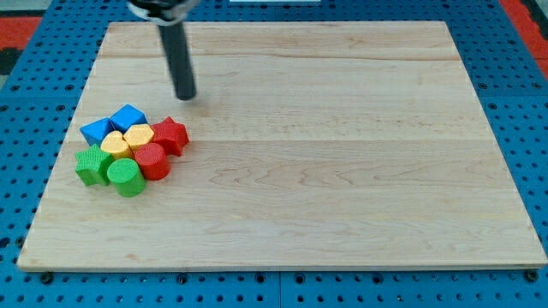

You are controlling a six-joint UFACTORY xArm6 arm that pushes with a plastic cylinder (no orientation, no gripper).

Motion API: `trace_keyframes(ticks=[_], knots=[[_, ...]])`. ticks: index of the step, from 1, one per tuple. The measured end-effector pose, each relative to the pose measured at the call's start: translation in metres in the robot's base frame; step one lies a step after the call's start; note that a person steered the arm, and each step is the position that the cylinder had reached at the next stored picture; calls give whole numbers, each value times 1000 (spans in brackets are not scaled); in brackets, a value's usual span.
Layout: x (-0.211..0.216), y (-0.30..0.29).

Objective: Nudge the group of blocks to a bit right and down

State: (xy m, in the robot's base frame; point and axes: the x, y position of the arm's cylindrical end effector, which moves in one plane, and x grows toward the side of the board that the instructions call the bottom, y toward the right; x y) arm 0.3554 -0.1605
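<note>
A tight group of blocks lies at the view's left on the wooden board (342,171). It holds a blue cube (128,117), a blue triangular block (97,130), a yellow hexagonal block (139,136), a yellow block (116,144), a red star (169,134), a red cylinder (152,160), a green star-like block (91,164) and a green cylinder (126,176). My tip (186,96) rests on the board above and to the right of the group, a short gap from the red star and the blue cube, touching none.
The board lies on a blue perforated table (26,103). Its left edge runs close to the green and blue blocks. A red patch (531,13) shows at the view's top right corner.
</note>
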Motion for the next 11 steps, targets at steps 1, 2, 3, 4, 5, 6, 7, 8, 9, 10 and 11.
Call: trace_keyframes(ticks=[1, 2, 3, 4, 5, 6, 7, 8, 9, 10, 11], knots=[[24, -31], [33, -45], [40, -53], [35, -67], [27, -124], [54, -132], [69, -117], [66, -117], [65, -109], [65, -97], [65, -96]])
